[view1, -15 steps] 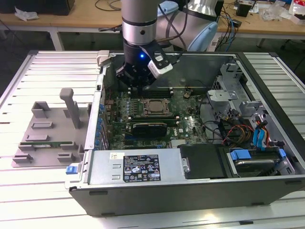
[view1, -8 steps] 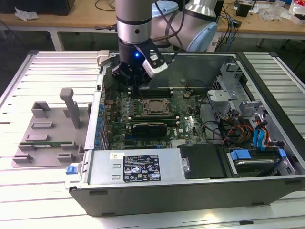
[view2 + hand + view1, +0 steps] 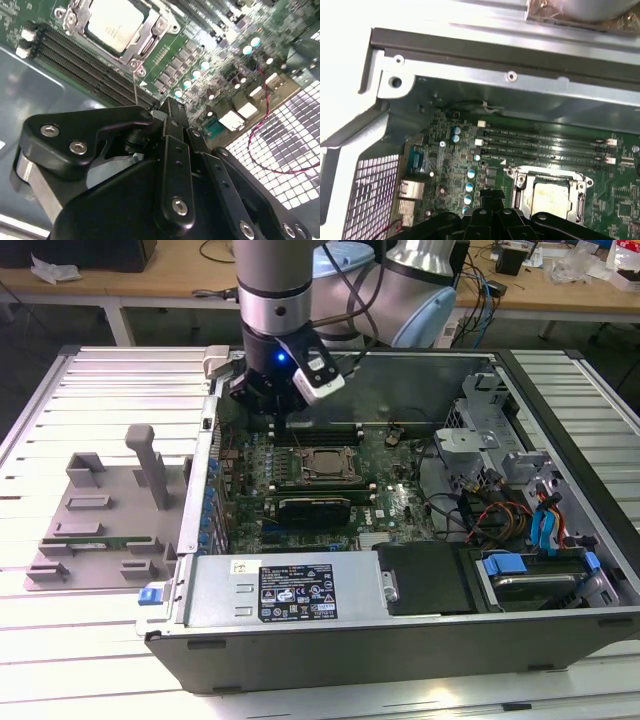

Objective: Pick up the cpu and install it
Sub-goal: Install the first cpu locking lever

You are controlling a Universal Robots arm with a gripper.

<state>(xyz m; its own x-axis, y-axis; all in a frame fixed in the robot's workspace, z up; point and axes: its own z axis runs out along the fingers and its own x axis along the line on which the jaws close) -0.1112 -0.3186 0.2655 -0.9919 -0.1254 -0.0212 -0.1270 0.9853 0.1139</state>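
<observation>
ROBOT AT THE SOCKET: A robot arm's gripper (image 3: 277,422) hovers low inside an open computer case (image 3: 400,640) on the slatted worktop (image 3: 100,380). It hangs over the far part of the motherboard (image 3: 400,502), close to the memory slots (image 3: 85,60). The cpu (image 3: 318,462), silvery plate up, lies in its socket frame (image 3: 145,42) near the board's middle, apart from the gripper. No chip is seen in the gripper, and it is shut. Seating appears done, which puts the installation in its closing stage. Any further move calls for care around the socket's thin lever (image 3: 135,85) and the crowded components nearby.
</observation>
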